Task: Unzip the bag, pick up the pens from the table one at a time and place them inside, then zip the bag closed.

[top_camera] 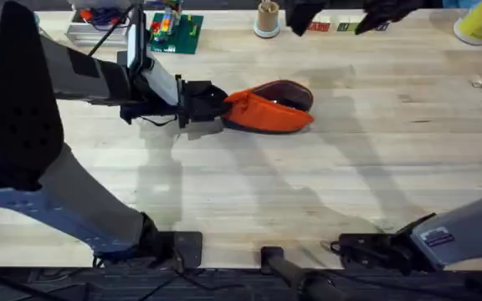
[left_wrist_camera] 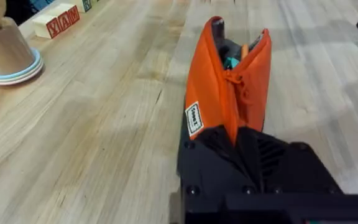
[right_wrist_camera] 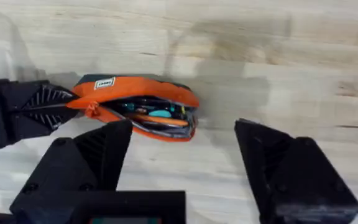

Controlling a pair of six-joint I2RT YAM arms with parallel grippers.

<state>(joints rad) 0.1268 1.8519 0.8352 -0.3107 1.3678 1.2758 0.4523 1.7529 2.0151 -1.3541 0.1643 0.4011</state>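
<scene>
Left tool (left_wrist_camera: 238,146) clamped on bag (left_wrist_camera: 225,93)

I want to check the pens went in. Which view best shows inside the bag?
The right wrist view: it looks into the open bag, showing orange and teal items inside. The left wrist view sees a narrow slit; the overhead view shows the bag's side, held by the left gripper.

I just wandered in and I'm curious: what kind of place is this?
Probably a robot lab bench: a plank table, a left gripper clamping an orange bag, and a green brick baseplate as a test prop.
</scene>
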